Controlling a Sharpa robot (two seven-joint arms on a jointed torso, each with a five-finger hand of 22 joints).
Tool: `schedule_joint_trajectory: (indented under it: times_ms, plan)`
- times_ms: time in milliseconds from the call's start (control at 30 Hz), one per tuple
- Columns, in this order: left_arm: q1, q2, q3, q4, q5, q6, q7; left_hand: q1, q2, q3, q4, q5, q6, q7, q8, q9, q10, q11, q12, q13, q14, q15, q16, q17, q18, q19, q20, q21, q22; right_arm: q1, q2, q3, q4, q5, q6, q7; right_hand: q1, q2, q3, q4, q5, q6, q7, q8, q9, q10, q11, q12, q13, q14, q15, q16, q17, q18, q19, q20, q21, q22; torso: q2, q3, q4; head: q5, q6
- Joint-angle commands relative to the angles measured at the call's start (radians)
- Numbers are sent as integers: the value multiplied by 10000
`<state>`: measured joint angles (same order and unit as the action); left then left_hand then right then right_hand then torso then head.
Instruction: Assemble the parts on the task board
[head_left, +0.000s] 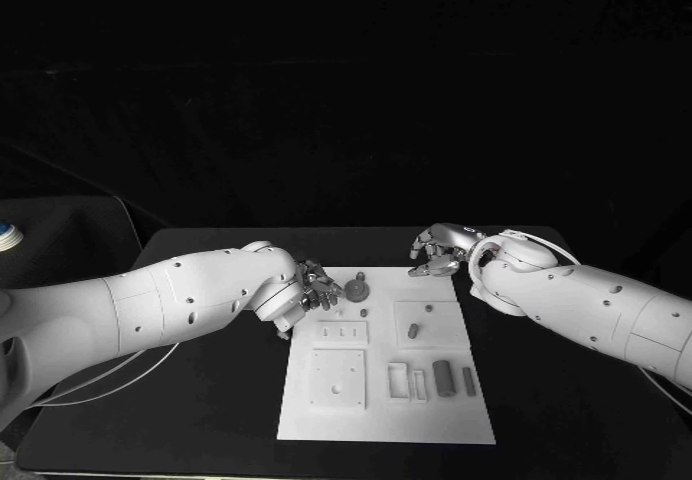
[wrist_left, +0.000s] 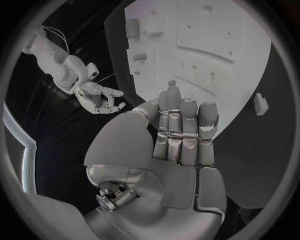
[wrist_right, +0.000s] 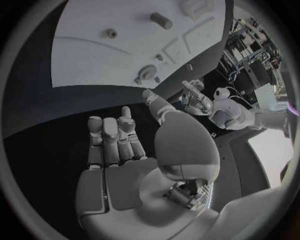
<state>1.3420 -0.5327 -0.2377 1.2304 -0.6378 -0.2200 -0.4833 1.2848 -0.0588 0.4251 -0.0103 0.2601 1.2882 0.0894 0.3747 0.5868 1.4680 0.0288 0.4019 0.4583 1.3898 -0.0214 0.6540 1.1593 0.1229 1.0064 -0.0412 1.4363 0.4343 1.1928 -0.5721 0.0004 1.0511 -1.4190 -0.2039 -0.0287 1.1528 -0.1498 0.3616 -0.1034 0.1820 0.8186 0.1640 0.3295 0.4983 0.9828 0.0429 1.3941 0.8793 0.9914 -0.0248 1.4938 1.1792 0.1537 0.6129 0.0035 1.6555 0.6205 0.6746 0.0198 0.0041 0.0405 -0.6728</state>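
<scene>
White task board (head_left: 382, 400) lies mid-desk, grey parts (head_left: 443, 376) grouped on its near right area and a round part (head_left: 356, 290) by its far left corner. From the left wrist camera a small loose block (wrist_left: 260, 104) shows on the black desk (head_left: 555, 400) beside the board's edge. Bare desk runs around every side. Left hand (head_left: 315, 292) hovers at the board's far left corner, fingers (wrist_left: 187, 125) straight, close together, holding nothing. Right hand (head_left: 437, 252) hangs just past the far edge, fingers (wrist_right: 111, 137) loosely extended, empty.
</scene>
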Motion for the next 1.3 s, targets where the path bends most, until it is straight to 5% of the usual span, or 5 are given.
schedule_joint_trajectory:
  times_ms: [33,800,967,1100,1300]
  plan:
    - [4,19,6,-28,-511,429,-155,35,-96,790,-812,-8,5,52,32,6,168,67,23,11,27,31,64,17,367,90,-15,36,12,6,-32,7,-44,513,-341,110,-60,35,-47,-20,6,-27,10,-29,-8,-71,2,-53,-9,-70,-10,-1,-16,-52,-60,26,388,-12,18,-8,-14,-69,-22]
    - [1,-417,7,-355,-405,516,342,-54,-120,863,-843,-16,-54,71,-20,-11,99,89,-26,-4,-21,35,55,18,362,61,-19,41,11,10,-146,10,146,669,-221,150,-16,51,-34,-55,10,-2,5,-17,-2,-79,2,-57,-18,-80,-11,-4,-22,-46,-66,20,385,-19,14,-51,25,-102,-34]
    - [-1,-696,6,-204,-555,336,899,-472,-470,862,-870,-488,-238,130,-143,-30,-99,174,-147,-34,-218,101,-27,-3,316,-99,-6,-2,-22,10,-173,9,246,701,-223,167,-8,56,-31,-60,11,4,4,-13,0,-81,2,-57,-19,-82,-11,-5,-24,-45,-67,19,384,-20,14,-46,22,-61,-13]
    - [-54,-1145,3,40,-845,-41,1632,-1115,-854,296,-1030,-490,-704,274,-428,-117,-699,379,-285,-80,-552,225,-214,-72,236,-449,12,-130,-97,10,-242,9,383,791,-258,236,-4,60,-29,-63,11,8,4,-12,1,-81,2,-57,-20,-82,-11,-5,-24,-44,-67,19,384,-21,10,-34,20,-43,0]
    - [-155,-1789,-2,387,-1639,-1009,2881,-1312,-1024,-373,-1188,-581,-1324,414,-702,-264,-1090,472,-226,-84,-652,251,-282,-92,221,-595,-9,-166,-131,10,-329,8,526,1012,-347,402,6,69,-24,-68,12,14,3,-8,2,-82,2,-57,-22,-84,-11,-5,-26,-43,-67,18,384,-22,6,-29,29,16,-15]
